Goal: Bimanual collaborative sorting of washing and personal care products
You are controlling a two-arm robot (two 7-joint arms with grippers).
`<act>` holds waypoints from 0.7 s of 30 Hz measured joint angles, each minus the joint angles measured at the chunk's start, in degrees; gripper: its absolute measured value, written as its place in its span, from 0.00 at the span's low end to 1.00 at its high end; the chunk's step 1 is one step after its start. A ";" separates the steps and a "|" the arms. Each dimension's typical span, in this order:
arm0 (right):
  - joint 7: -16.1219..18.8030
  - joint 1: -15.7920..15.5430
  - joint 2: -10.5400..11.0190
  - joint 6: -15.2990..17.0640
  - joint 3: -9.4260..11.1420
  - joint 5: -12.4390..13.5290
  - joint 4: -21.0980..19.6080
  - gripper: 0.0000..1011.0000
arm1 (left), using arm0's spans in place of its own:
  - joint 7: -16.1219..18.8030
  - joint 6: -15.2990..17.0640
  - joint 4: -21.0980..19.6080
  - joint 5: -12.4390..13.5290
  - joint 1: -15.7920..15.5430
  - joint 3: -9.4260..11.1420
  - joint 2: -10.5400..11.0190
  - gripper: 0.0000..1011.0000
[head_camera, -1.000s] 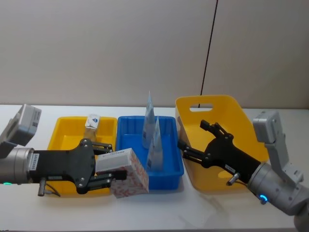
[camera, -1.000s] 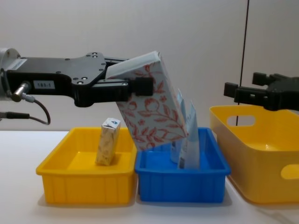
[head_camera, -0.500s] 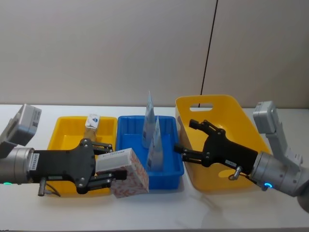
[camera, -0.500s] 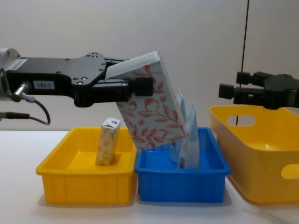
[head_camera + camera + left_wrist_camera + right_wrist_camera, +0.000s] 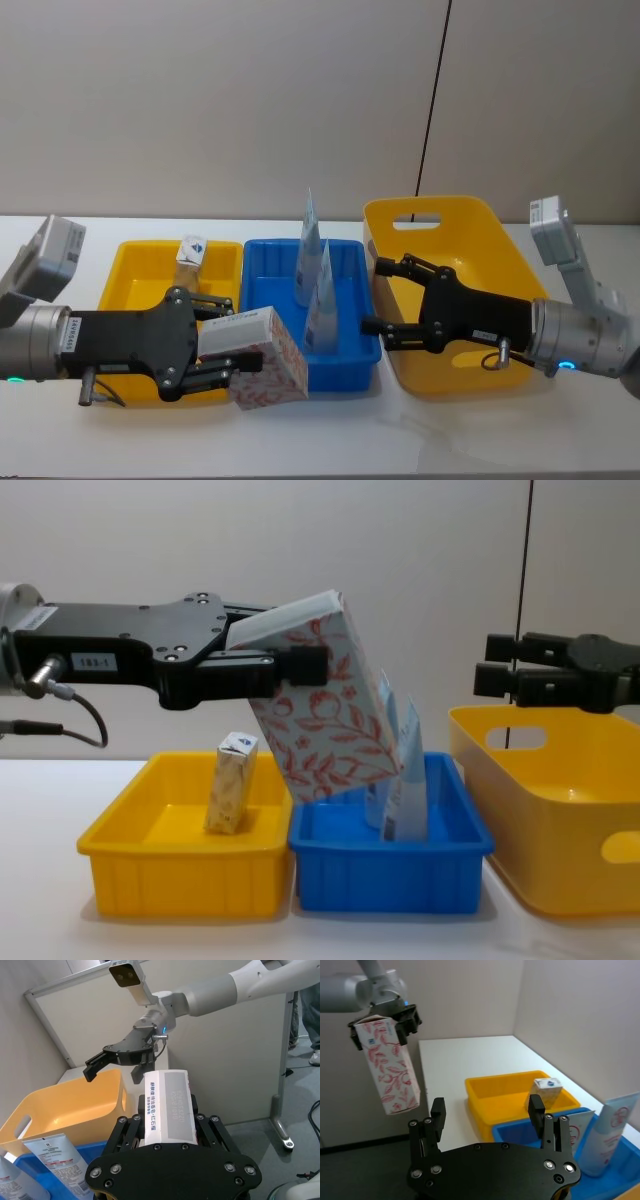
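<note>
Aloft, left gripper fingers clamping box

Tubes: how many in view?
2, both standing in the blue tray: front tube near its front edge, back tube behind it. None looks hidden.

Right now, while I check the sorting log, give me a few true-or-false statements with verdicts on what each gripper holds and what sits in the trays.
1. The left gripper is shut on the large white cardboard box with red leaf print. True.
2. The right gripper grips a tube. False: it is open and holds nothing, over the deep yellow plastic bin.
3. Two pale-blue-and-white squeeze tubes stand in the blue plastic tray. True.
4. The shallow yellow plastic tray holds a tube. False: a small pale carton stands in it.
</note>
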 joint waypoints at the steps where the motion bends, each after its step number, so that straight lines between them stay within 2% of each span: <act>1: 1.56 0.84 0.00 -0.02 -0.37 0.33 0.89 0.99 | 0.00 0.00 0.00 0.00 0.00 0.00 0.00 0.38; 7: 7.83 3.33 0.05 0.01 -1.88 1.68 3.71 0.99 | 0.00 0.00 0.00 0.00 0.00 0.00 0.00 0.38; 14: 14.36 4.95 0.37 0.98 -3.39 3.35 4.86 0.99 | 0.00 0.00 0.00 0.00 0.00 0.00 0.00 0.38; 21: 17.87 5.12 0.78 2.53 -4.54 4.75 3.82 0.99 | 0.00 0.00 0.00 0.00 0.00 0.00 0.00 0.38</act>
